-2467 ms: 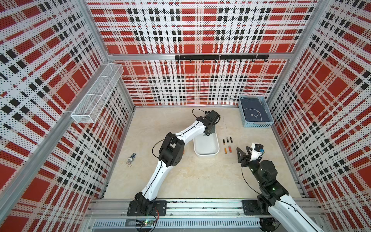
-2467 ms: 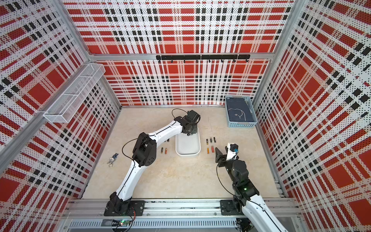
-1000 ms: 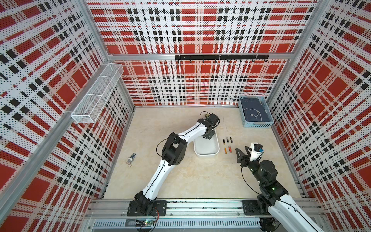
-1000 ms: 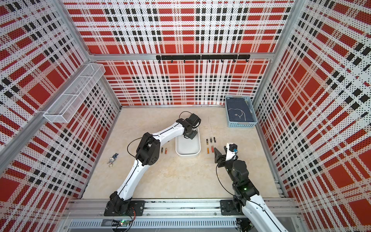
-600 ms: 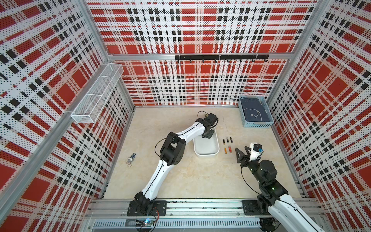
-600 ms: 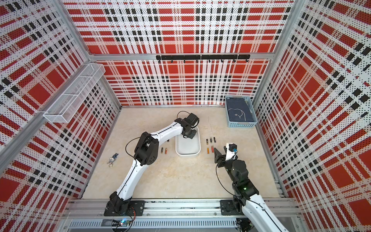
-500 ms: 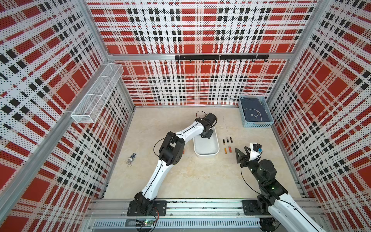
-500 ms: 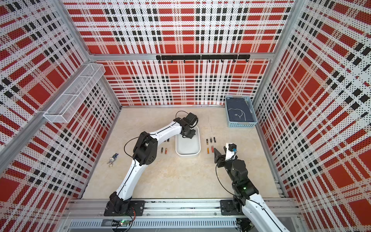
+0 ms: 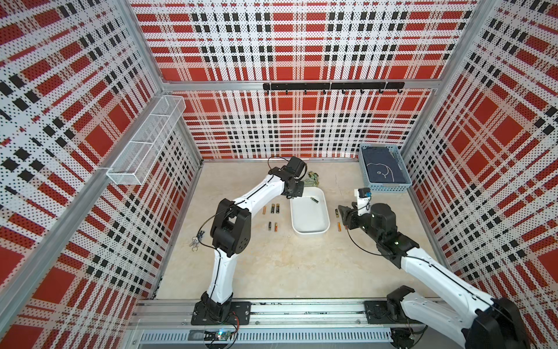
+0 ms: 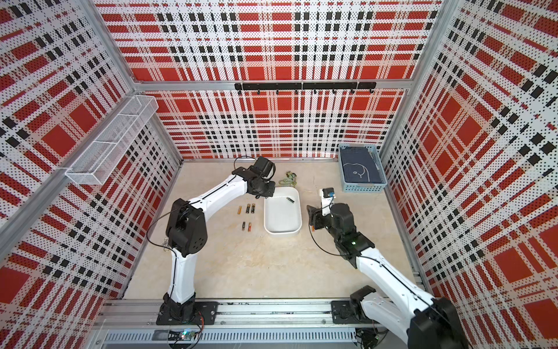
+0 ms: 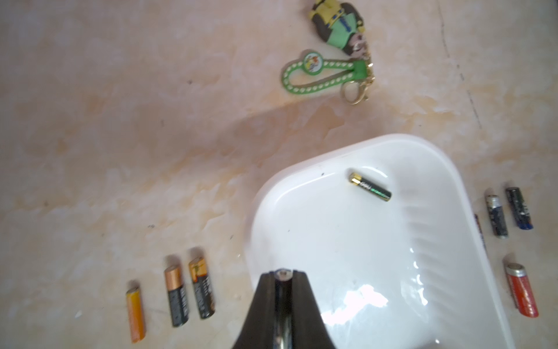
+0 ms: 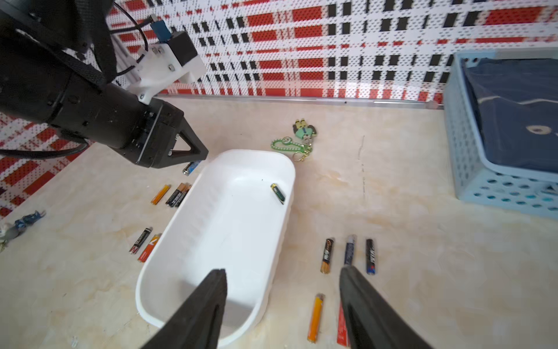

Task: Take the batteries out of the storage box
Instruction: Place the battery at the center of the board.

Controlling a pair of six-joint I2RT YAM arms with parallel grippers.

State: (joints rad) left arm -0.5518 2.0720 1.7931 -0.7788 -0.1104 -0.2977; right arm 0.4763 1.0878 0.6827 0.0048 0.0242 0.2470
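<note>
In both top views my left claw [image 9: 290, 197] hangs pressed together over the far left corner of the white smooth plastic storage tray [image 9: 311, 232]. The right claw [image 9: 342, 216] is moving in fast, spread, just beside the tray's right wall. Small cylindrical batteries [image 9: 273, 208] lie in rows on the beige bench [image 9: 271, 266] on both sides of the tray. One black-and-gold battery [image 10: 290, 199] lies inside, near the far right wall.

From the left wrist, the fingertips [image 11: 265, 290] pinch a slim dark battery [image 11: 280, 273], with only its silver end cap showing. I judge the step to be carrying it out to the row on the left. I'd clear the low wall first, line it up parallel to its neighbours, and lower almost to the bench before letting go, so it cannot roll.

From the right wrist, that held battery appears just outside the tray's corner. The last one inside lies slanted near the wall, so I'd turn the wrist to straddle it crosswise.
</note>
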